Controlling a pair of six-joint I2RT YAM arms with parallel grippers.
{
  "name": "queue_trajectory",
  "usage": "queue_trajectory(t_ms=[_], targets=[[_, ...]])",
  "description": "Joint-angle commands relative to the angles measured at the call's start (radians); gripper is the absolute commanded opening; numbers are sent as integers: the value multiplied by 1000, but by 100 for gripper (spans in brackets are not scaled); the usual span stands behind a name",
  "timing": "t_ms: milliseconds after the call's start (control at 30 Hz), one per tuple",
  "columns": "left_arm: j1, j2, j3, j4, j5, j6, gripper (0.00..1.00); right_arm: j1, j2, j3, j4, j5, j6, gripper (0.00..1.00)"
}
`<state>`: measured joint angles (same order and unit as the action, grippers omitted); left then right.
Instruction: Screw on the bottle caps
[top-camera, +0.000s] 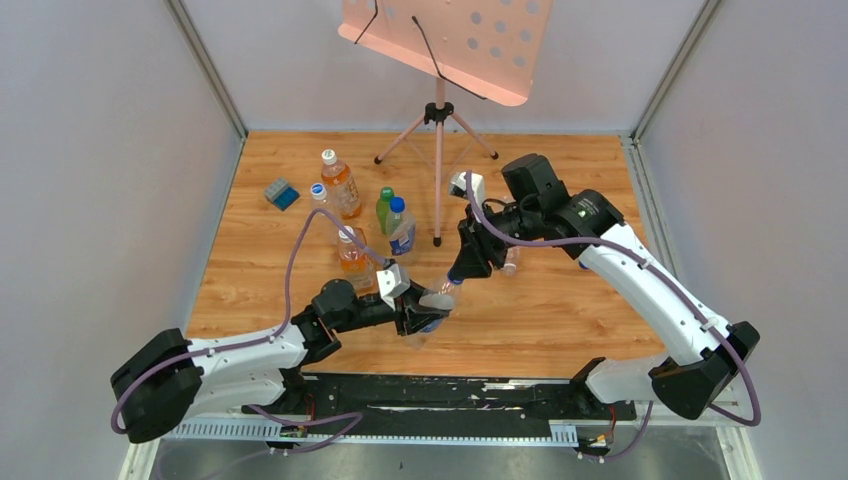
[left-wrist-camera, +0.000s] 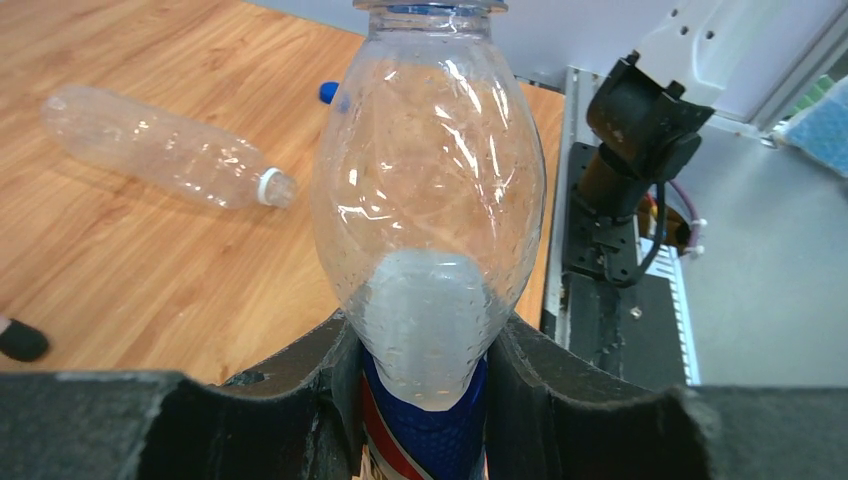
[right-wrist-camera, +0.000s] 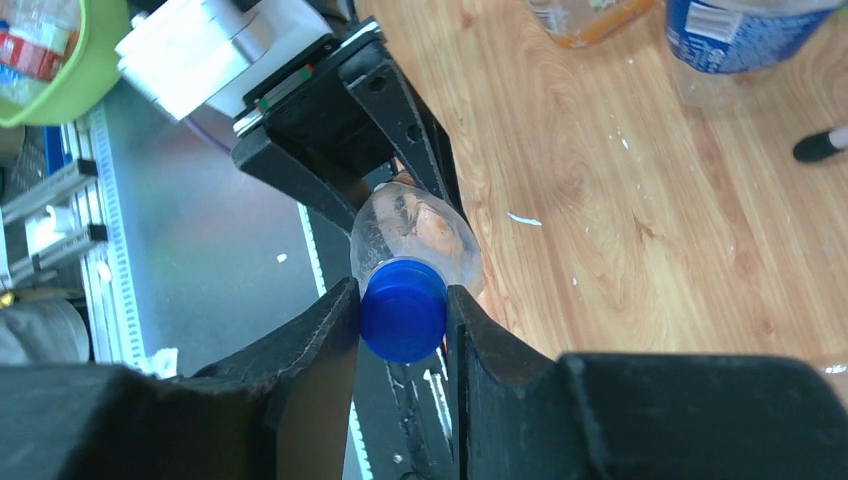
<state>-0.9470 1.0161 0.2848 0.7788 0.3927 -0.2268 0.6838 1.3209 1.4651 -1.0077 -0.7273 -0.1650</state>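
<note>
My left gripper is shut on the blue-labelled waist of a clear empty bottle, holding it tilted over the table's near edge. In the left wrist view the bottle fills the middle between the fingers of my left gripper. My right gripper is shut on a blue cap that sits on this bottle's mouth; the bottle's shoulder shows just behind it. A loose blue cap lies on the table beyond the bottle.
Several upright bottles stand at the back left, some capped, beside a blue-grey block. A clear bottle with a white end lies on the wood. A music stand's tripod stands at the back centre.
</note>
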Motion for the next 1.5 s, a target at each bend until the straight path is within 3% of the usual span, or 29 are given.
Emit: queue_trajectory(t_ms=[0, 233, 467, 733, 1000, 1067, 1233, 1467], targets=[[7, -17, 110, 336, -127, 86, 11, 31, 29, -44, -19, 70, 235, 0], [-21, -13, 137, 282, -259, 194, 10, 34, -36, -85, 65, 244, 531, 0], [-103, 44, 179, 274, -382, 310, 10, 98, -56, -109, 42, 460, 877, 3], [-114, 113, 161, 337, -452, 269, 8, 137, -60, -61, 31, 601, 895, 15], [-113, 94, 158, 227, -494, 239, 7, 137, -47, -41, 28, 594, 836, 16], [-114, 91, 157, 221, -495, 247, 7, 138, -42, -44, 28, 585, 842, 21], [-114, 91, 161, 196, -501, 236, 7, 137, -57, -19, 31, 612, 829, 50], [-113, 144, 137, 201, -549, 147, 7, 137, -113, 37, 67, 640, 716, 75]])
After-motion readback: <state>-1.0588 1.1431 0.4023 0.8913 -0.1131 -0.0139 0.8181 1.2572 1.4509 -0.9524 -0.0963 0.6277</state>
